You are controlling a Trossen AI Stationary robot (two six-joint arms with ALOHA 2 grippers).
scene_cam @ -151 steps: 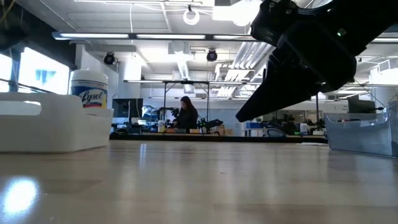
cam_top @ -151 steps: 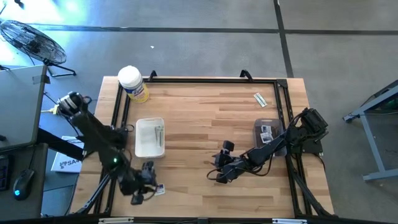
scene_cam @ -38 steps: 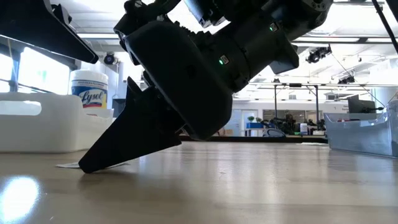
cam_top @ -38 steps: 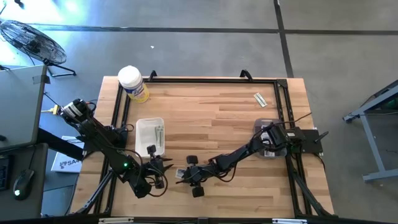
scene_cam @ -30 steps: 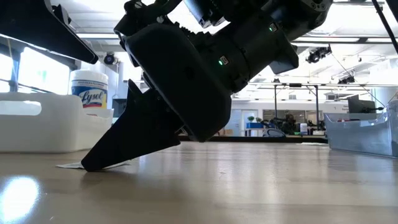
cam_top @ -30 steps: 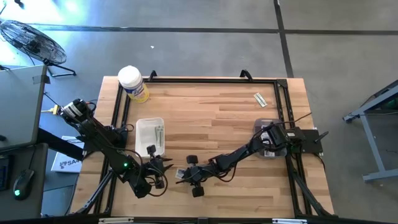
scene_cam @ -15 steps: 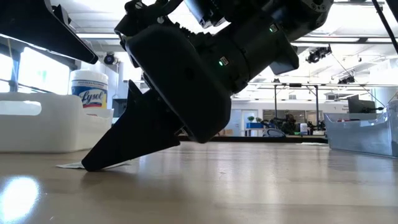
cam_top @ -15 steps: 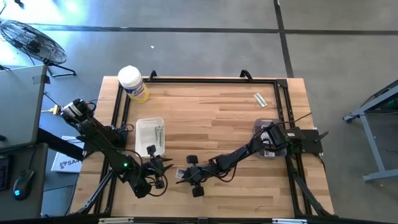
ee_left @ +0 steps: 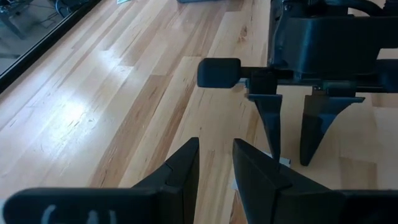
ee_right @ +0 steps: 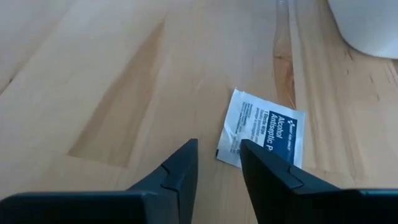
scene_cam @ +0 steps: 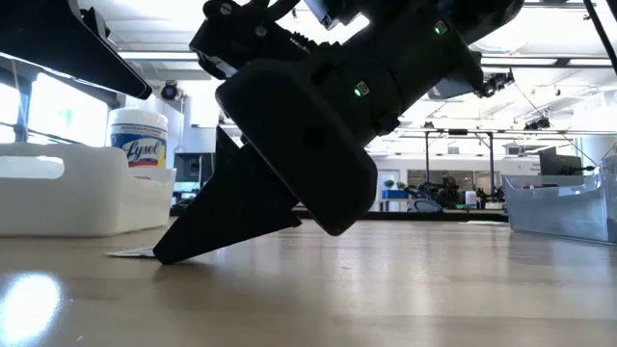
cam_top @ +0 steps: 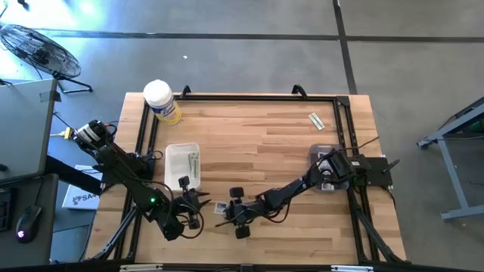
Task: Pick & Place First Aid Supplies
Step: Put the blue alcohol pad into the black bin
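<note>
1. Lying flat on the wooden surface (cam_top: 265, 143) near its front edge: a white square packet (ee_right: 262, 129) with dark blue print, slightly creased.
2. Hovering just over that packet with fingers apart and gripping nothing: the right pincer (ee_right: 217, 163).
3. Waiting just beside it, fingers a little apart and empty: the left pincer (ee_left: 214, 165).
4. Sitting farther back: a white tray (cam_top: 182, 167) holding narrow pale strips.

Grey concrete floor (cam_top: 249, 60) crossed by dark seams; a fan (cam_top: 34, 49) stands off the counter's (cam_top: 257, 128) far left corner; a grey desk (cam_top: 19, 125) sits alongside — beyond, an open hall with ceiling light strips (scene_cam: 145, 56) and a bright window (scene_cam: 58, 120).
</note>
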